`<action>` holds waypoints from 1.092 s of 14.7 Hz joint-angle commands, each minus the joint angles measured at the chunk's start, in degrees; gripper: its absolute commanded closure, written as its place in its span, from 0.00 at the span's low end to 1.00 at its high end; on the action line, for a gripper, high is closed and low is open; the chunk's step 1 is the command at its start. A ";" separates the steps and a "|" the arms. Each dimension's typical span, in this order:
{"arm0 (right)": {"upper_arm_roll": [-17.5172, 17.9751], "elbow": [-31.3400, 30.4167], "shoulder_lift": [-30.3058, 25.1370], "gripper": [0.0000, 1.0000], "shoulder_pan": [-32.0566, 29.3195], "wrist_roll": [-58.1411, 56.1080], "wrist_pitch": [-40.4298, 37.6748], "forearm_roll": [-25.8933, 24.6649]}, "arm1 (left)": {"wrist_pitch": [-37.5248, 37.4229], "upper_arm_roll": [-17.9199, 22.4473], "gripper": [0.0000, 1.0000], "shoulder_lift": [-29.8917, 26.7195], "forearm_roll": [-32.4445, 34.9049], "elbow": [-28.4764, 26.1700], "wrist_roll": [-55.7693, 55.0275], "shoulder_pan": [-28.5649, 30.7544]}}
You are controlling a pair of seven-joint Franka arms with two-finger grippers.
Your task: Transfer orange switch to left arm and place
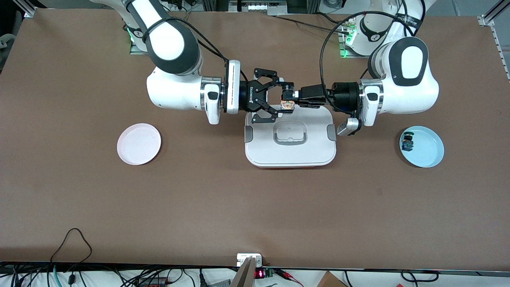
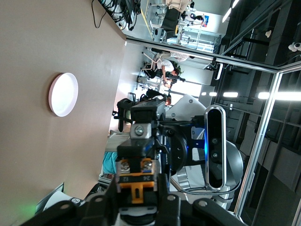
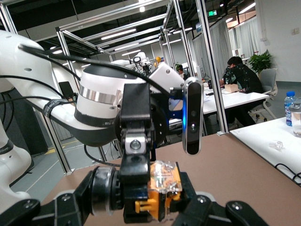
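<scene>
The box (image 1: 290, 137) sits at mid-worktop, lid on. A pink plate (image 1: 139, 144) lies toward the right arm's end; a blue plate (image 1: 422, 146) toward the left arm's end carries a small blue-bodied switch (image 1: 407, 142). Above the box's edge nearest the arm bases, the orange switch (image 1: 287, 104) hangs in the air, gripped from both sides. The left end effector (image 1: 287, 97) is clenched on it, and the right end effector (image 1: 276, 101) grasps it too.
</scene>
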 commanded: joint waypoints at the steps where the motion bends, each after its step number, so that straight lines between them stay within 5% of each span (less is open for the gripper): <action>1: -0.43 1.08 0.56 0.97 0.76 0.71 0.54 0.97 | 0.29 -0.27 0.78 -1.34 -1.71 -0.86 1.54 0.75; 2: -0.43 1.08 0.65 0.90 0.76 0.71 0.54 0.97 | 0.29 -0.27 0.79 -1.43 -1.71 -0.86 1.63 0.75; 4: -0.43 0.73 0.56 0.00 0.84 1.67 0.36 1.58 | 0.29 -0.27 0.81 -1.43 -1.62 -0.86 1.71 0.84; 16: -1.04 -2.16 -2.24 0.00 -1.52 4.22 0.10 0.80 | -0.42 0.08 0.84 -1.43 2.84 -0.24 2.07 2.94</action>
